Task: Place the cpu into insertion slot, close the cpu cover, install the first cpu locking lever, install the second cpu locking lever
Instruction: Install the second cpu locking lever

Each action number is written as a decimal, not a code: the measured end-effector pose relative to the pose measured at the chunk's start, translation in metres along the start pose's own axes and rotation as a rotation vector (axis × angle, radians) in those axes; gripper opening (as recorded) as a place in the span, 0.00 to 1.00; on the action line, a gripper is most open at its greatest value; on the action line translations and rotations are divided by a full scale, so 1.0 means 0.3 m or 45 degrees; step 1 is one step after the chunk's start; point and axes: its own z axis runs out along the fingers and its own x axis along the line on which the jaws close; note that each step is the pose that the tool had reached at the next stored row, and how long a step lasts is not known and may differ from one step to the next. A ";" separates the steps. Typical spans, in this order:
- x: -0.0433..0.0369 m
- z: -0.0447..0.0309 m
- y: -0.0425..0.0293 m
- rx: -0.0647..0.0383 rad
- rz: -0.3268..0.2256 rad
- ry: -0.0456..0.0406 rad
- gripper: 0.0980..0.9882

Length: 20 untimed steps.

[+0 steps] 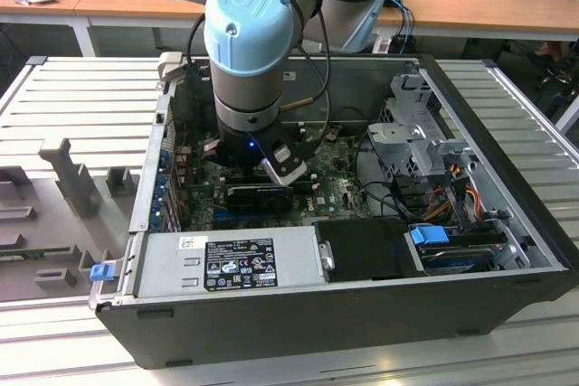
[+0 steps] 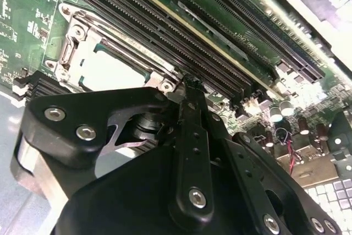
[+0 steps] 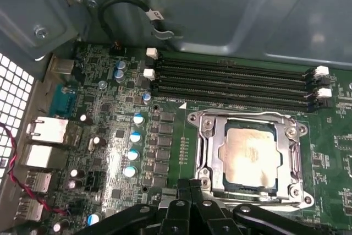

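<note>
Arm (image 1: 262,33) comes in from the far side of the case, elbow joint w/ blue cap on top, wrist pointing down at a slight tilt into the open PC case (image 1: 488,259). Gripper (image 3: 190,188) sits low over the motherboard (image 3: 121,152), right at the near edge of the socket. In both wrist views its black fingers (image 2: 190,97) are drawn together into a narrow tip, no gap visible betw. them, nothing held. Tip is just beside the socket frame's edge; can't tell if it's touching.

The cpu (image 3: 250,155) lies flat in the insertion slot (image 3: 220,182), pale metal face up, just ahead of the fingertips in the first wrist view. The cpu cover (image 3: 212,147) is down over it, silvery frame around the chip w/ the chip showing through the cut-out. Same socket shows in the second wrist view, cpu (image 2: 113,72) w/ frame (image 2: 71,48) around it, right past the gripper tip. Locking levers: can't make out their state.

Beyond the socket from the gripper run the long black memory slots (image 3: 236,81). Off to one side, capacitors (image 3: 132,155) and rear ports (image 3: 44,130).

Case rests on a ribbed grey metal table (image 1: 81,97). Power supply (image 1: 226,264) along the near wall, drive cage (image 1: 416,133) at the exterior view's right. Wooden desks (image 1: 470,2) behind.
</note>
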 end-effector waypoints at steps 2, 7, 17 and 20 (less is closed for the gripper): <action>0.000 0.004 0.000 -0.009 0.000 -0.001 0.01; 0.000 0.009 -0.001 -0.015 0.000 -0.001 0.01; -0.001 -0.074 0.027 -0.019 0.000 -0.002 0.01; -0.002 -0.079 0.029 -0.019 0.000 -0.002 0.01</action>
